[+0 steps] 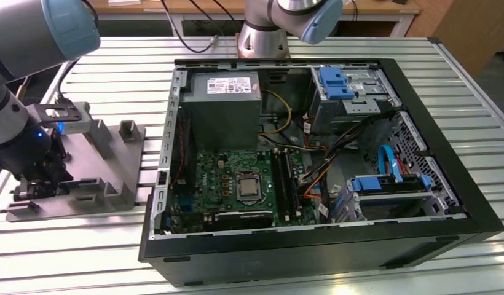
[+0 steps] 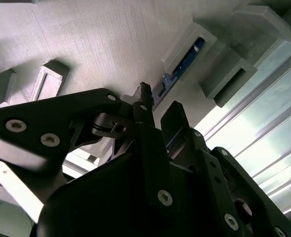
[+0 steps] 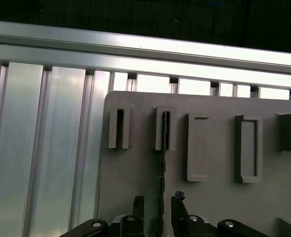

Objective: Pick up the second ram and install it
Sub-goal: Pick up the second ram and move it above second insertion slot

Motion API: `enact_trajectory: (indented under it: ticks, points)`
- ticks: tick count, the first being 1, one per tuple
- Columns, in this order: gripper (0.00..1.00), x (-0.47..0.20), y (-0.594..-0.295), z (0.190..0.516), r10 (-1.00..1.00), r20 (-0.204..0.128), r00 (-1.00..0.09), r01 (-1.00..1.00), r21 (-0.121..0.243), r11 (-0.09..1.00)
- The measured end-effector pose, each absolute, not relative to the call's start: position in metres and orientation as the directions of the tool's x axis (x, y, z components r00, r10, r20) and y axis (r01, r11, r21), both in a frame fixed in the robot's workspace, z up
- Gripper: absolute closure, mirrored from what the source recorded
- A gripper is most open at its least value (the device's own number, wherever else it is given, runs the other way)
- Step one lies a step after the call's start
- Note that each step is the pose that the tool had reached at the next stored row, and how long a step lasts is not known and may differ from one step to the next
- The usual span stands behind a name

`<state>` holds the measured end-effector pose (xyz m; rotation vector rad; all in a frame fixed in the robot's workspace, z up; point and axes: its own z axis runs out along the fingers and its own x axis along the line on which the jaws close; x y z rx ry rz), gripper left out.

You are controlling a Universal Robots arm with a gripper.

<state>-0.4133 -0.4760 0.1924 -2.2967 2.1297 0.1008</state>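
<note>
The second ram (image 3: 162, 165) is a thin dark stick standing on edge in a slot of the grey moulded tray (image 3: 219, 197). In the second wrist view the ram (image 2: 184, 61) shows a blue face inside its slot. My gripper (image 3: 157, 201) is low over the tray, one finger on each side of the stick, with small gaps showing, so it is open around the stick. The gripper (image 2: 158, 109) fingers straddle the stick's near end. In the exterior view my gripper (image 1: 32, 184) is down at the tray (image 1: 112, 163), on that view's left.
An open black computer case (image 1: 318, 246) lies beside the tray, with the green motherboard (image 1: 227, 184) and its long memory slots (image 1: 286, 178) exposed. Cables and blue drive brackets (image 1: 383, 184) crowd the case's right side. The slatted aluminium table (image 3: 41, 148) runs underneath.
</note>
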Motion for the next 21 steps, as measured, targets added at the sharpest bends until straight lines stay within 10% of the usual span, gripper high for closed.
enact_trajectory:
  ticks: [21]
  points:
    - [0.86, -0.4132, -0.4761, 0.1922, -0.995, -0.065, 0.074, -0.996, 0.037, -0.077]
